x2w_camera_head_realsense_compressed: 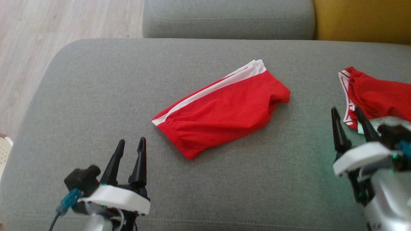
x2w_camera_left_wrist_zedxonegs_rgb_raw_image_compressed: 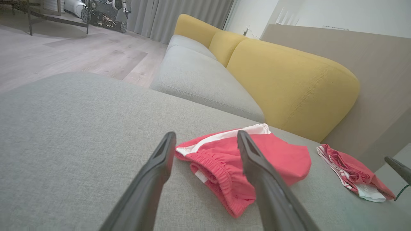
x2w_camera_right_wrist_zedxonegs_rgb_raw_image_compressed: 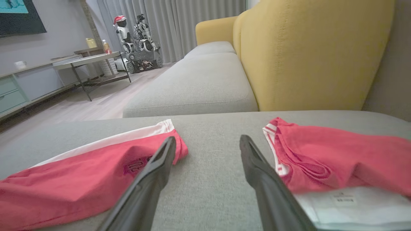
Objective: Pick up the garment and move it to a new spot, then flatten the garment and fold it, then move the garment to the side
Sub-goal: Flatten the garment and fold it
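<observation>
The red shorts (x2w_camera_head_realsense_compressed: 221, 109) lie in the middle of a grey sofa seat (x2w_camera_head_realsense_compressed: 96, 96), set at a slant. The gathered elastic waistband is at the end nearer the robot's left, and the other end points away toward the right. A white stripe runs along the far long edge. The cloth lies mostly flat, with a bunched fold at the far right end. The right wrist view shows a small dark print on the fabric.

Well apart from them, at the right edge of the seat, lies a second red garment (x2w_camera_head_realsense_compressed: 375, 96) with thin white trim. It is loosely heaped, and a white label shows at its near edge.

The seat is a wide, plain woven cushion. Beyond it is another grey cushion (x2w_camera_head_realsense_compressed: 228, 19), with a yellow backrest (x2w_camera_head_realsense_compressed: 362, 19) on the right. Pale wood floor (x2w_camera_head_realsense_compressed: 48, 38) lies to the left. Further off in the room stand grey curtains (x2w_camera_right_wrist_zedxonegs_rgb_raw_image_compressed: 179, 25), a low table (x2w_camera_right_wrist_zedxonegs_rgb_raw_image_compressed: 90, 59) and another small robot (x2w_camera_right_wrist_zedxonegs_rgb_raw_image_compressed: 135, 41) beside the curtains.

The left gripper (x2w_camera_head_realsense_compressed: 131, 140) hovers over the seat near the waistband end. Its two dark fingers are spread apart and hold nothing. The right gripper (x2w_camera_head_realsense_compressed: 346, 110) is above the gap between the two garments, just beside the second one. Its fingers are also spread wide and empty, and neither gripper touches any cloth.
</observation>
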{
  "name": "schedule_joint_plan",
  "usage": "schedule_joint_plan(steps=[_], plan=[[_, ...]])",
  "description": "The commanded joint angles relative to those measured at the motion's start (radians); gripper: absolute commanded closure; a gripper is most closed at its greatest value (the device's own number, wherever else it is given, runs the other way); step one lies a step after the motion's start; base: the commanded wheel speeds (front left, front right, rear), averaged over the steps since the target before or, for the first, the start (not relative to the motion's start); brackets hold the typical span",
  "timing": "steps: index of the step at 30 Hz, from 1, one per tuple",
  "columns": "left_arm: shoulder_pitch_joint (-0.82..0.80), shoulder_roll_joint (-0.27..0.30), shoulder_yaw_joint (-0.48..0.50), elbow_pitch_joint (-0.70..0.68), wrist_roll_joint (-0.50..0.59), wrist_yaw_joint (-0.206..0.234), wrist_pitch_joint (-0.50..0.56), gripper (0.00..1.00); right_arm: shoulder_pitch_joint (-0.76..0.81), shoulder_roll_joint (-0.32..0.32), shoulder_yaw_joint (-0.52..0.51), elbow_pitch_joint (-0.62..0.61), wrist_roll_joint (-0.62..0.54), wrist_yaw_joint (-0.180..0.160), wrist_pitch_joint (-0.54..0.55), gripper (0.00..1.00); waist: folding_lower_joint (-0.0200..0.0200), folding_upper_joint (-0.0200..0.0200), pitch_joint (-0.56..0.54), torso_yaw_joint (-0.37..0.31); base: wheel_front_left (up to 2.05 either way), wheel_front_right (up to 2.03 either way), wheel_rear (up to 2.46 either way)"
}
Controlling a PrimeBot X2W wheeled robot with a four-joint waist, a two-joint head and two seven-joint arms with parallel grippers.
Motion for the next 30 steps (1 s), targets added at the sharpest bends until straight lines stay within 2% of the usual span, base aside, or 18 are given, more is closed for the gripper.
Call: schedule_joint_plan(steps=[1,4,7,13,18,19,22,30], plan=[[-0.029,0.002,0.042,-0.041,-0.01,-0.004,-0.008,0.0,0.006,0.009,-0.009,-0.05,-0.032,-0.001,-0.014,0.0,0.0001,-0.0001,-0.003,-0.004,0.0,0.0,0.0],[-0.015,0.002,0.047,-0.061,-0.015,0.003,-0.008,0.0,0.076,0.043,-0.071,-0.114,-0.142,-0.001,-0.014,0.0,0.0001,-0.0001,-0.005,-0.008,0.0,0.0,0.0],[-0.009,0.002,0.041,-0.074,-0.018,0.008,-0.008,0.0,0.123,0.084,-0.12,-0.151,-0.201,-0.001,-0.014,0.0,0.0001,-0.0001,-0.003,-0.01,0.0,0.0,0.0],[-0.033,0.002,0.024,-0.083,-0.024,0.011,-0.008,0.0,0.135,0.136,-0.161,-0.21,-0.229,-0.001,0.029,0.0,0.0001,-0.0001,0.024,0.008,0.0,0.0,0.0],[-0.052,0.002,0.011,-0.083,-0.024,0.011,-0.008,0.0,0.097,0.173,-0.182,-0.221,-0.114,-0.001,0.104,0.0,0.0001,-0.0001,0.058,0.036,0.0,0.0,0.0],[-0.061,0.002,0.002,-0.081,-0.027,0.012,-0.008,0.0,0.066,0.184,-0.193,-0.215,-0.043,-0.001,0.153,0.0,0.0001,-0.0001,0.077,0.056,0.0,0.0,0.0],[-0.075,0.002,-0.018,-0.078,-0.033,0.013,-0.008,0.0,0.012,0.193,-0.219,-0.192,0.046,-0.001,0.227,0.0,0.0001,-0.0001,0.109,0.093,0.0,0.0,0.0],[-0.106,0.002,-0.067,-0.082,-0.052,0.021,-0.008,0.0,-0.143,0.197,-0.346,-0.064,0.123,-0.001,0.367,0.0,0.0001,-0.0001,0.178,0.188,0.0,0.0,0.0]])
